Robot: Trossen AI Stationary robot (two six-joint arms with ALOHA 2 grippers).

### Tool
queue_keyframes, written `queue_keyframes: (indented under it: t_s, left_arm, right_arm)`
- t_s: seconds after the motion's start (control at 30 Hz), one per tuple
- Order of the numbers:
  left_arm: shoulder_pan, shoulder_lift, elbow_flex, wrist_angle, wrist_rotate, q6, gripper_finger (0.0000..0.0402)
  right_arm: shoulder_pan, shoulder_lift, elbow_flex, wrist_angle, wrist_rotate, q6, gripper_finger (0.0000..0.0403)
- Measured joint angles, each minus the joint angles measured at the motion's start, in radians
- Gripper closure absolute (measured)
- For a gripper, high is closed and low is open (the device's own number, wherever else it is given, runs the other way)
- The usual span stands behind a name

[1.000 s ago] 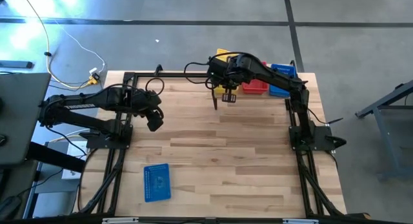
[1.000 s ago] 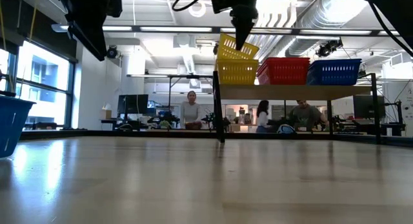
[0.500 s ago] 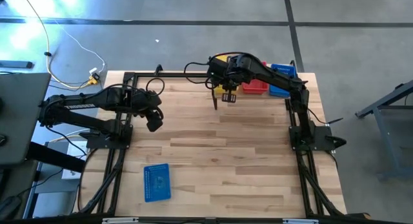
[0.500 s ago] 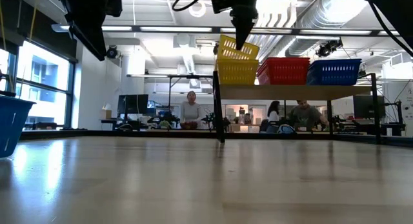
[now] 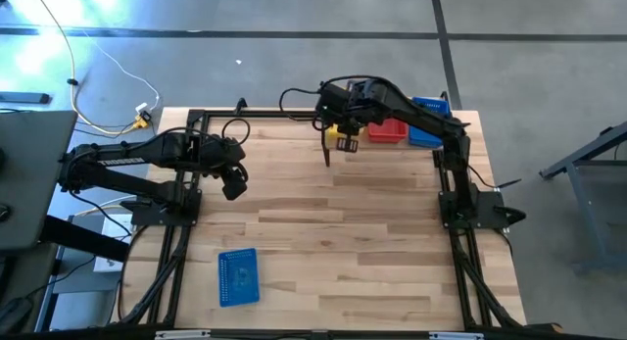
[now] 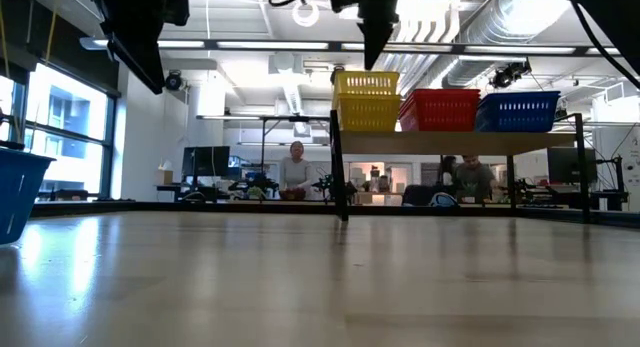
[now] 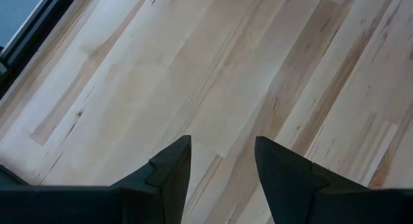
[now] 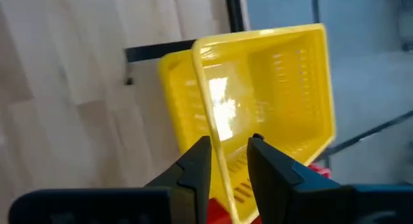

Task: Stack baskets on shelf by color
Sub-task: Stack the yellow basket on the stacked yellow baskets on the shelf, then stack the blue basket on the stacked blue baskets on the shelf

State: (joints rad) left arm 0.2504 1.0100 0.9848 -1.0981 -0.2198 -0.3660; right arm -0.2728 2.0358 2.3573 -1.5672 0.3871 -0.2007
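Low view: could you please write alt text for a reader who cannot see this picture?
Seen from table height, a small shelf at the far side of the table carries yellow baskets, red baskets and blue baskets in a row. The right pincer hangs just above the yellow ones, touching nothing. Another blue basket sits at the left edge, and people sit in the room behind.

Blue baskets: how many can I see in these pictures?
2 for sure. One blue basket lies alone at the table's near left edge; another sits on the shelf beside the red ones. More may be nested there, hidden.
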Motion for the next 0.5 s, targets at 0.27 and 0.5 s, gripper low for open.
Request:
queue_keyframes:
  t_s: [0.27,0.5]
  left_arm:
    - [0.000,0.000,0.000,0.000,0.001,0.000,0.0241]
    - [-0.001,0.000,0.000,-0.004,0.126,-0.048,0.0241]
  right_arm:
    - [0.014,-0.047,-0.002,-0.004,-0.097,0.068,0.0315]
    - [0.014,-0.089,0.000,-0.004,-0.181,0.165,0.0315]
